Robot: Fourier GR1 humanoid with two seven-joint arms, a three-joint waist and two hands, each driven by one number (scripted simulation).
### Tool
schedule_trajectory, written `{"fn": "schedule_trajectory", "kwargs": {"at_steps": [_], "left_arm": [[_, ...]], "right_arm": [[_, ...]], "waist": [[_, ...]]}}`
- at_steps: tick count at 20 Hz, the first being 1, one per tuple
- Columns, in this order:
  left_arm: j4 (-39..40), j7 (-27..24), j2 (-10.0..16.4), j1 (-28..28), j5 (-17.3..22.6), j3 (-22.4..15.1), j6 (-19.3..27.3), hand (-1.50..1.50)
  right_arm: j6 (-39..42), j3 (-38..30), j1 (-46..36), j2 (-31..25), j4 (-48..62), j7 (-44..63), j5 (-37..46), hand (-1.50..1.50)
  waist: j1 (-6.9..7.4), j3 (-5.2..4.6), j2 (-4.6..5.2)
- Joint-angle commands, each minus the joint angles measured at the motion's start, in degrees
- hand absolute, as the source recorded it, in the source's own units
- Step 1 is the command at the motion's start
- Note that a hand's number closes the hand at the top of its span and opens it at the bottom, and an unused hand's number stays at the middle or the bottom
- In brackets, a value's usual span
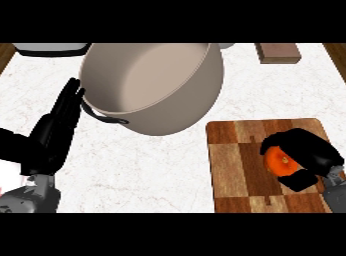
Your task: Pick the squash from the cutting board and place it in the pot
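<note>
An orange squash [281, 162] lies on the wooden cutting board [239, 165] at the lower right. My right hand [309, 152] is curled round it, fingers over the top and thumb below, hiding part of it. The large beige pot [157, 85] stands at the upper middle of the white counter, with a dark handle [106, 116] on its near left side. My left hand [54, 127] rests open at the left, fingers straight and pointing up beside the pot's handle.
A brown wooden block [278, 52] sits at the far right of the counter. A white object with a dark rim [50, 48] shows at the far left. Wooden floor borders the counter on both sides.
</note>
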Motion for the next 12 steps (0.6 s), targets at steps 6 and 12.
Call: {"fn": "schedule_trajectory", "kwargs": {"at_steps": [6,12], "left_arm": [[2.35,1.78,-2.64,1.56,-2.27,-1.21,0.31,0.0],[2.94,2.53,-1.42,0.04,-1.26,0.77,-0.94,0.0]], "right_arm": [[-3.5,0.09,-0.37,4.35,3.21,-5.42,4.74,1.5],[6.76,-1.32,-11.49,8.06,0.01,11.04,6.57,1.5]], "waist": [[-0.09,-0.49,0.66],[0.41,-0.6,0.67]]}}
